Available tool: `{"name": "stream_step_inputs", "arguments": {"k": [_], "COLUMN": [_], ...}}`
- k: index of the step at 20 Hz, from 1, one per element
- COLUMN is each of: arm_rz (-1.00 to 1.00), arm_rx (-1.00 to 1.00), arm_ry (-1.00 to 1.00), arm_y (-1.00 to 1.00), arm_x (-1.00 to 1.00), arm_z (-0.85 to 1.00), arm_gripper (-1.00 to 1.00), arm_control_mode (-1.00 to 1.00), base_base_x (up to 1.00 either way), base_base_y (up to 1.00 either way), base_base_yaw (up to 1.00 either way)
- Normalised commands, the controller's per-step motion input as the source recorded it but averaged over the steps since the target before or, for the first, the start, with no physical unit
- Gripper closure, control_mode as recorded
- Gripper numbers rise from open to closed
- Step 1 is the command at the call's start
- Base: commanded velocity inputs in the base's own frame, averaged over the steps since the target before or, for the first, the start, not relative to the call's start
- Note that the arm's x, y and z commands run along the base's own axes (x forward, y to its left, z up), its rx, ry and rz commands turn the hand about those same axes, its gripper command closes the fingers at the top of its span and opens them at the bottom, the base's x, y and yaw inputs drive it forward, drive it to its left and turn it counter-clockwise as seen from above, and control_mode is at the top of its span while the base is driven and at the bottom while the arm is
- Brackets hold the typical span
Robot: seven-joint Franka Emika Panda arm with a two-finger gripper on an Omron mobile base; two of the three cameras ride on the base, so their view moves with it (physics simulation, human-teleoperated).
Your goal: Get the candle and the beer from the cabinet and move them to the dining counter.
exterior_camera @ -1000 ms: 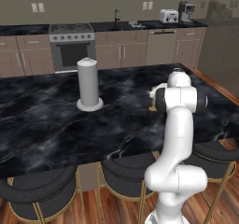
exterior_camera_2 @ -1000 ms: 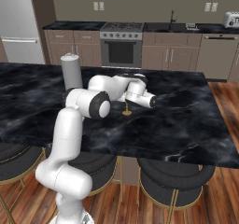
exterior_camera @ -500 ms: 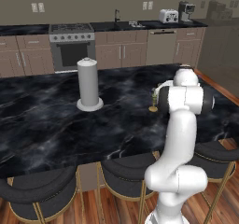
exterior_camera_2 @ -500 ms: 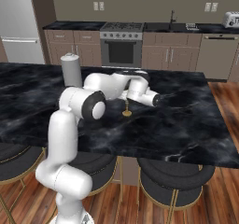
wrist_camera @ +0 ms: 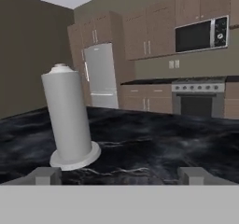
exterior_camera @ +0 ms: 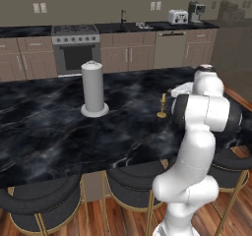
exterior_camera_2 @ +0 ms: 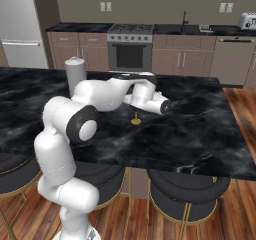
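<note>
The slender golden candle [exterior_camera: 161, 106] [exterior_camera_2: 135, 115] stands upright and free on the black marbled dining counter [exterior_camera: 49, 132] [exterior_camera_2: 200, 129]. My arm's hand [exterior_camera_2: 150, 96] hovers just behind and to the right of it, apart from it. In the hand view my gripper [wrist_camera: 121, 176] is open wide with nothing between its fingertips [wrist_camera: 46, 175], looking low over the dining counter [wrist_camera: 149, 148]. The beer is out of view. Taupe wall cabinets [wrist_camera: 149, 31] line the back wall; I cannot tell which is the task's cabinet.
A tall white paper-towel roll [exterior_camera: 94, 88] [exterior_camera_2: 75, 74] [wrist_camera: 69, 118] stands on the counter left of the candle. Round dark stools [exterior_camera: 44, 200] [exterior_camera_2: 185, 196] line the near edge. Stove [exterior_camera: 75, 53], fridge [exterior_camera_2: 22, 39] and toaster [exterior_camera: 177, 17] sit along the back wall.
The arm's elbow has swung to the right and the hand has drawn slightly away from the candle. The candle stays standing where it was.
</note>
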Motion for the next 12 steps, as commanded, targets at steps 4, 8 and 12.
{"name": "stream_step_inputs", "arguments": {"k": [4,8,12], "arm_rz": [-0.17,-0.16,-0.17], "arm_rx": [0.0,0.0,0.0], "arm_ry": [0.12,0.18,0.21], "arm_y": [-0.07,-0.05,-0.02], "arm_x": [-0.84,-0.8,-0.79], "arm_z": [0.57,0.59,0.55], "arm_gripper": [-1.0,-1.0,-1.0], "arm_control_mode": [-1.0,-1.0,-1.0], "base_base_x": [0.0,0.0,0.0], "base_base_y": [0.0,0.0,0.0], "base_base_yaw": [0.0,0.0,0.0]}}
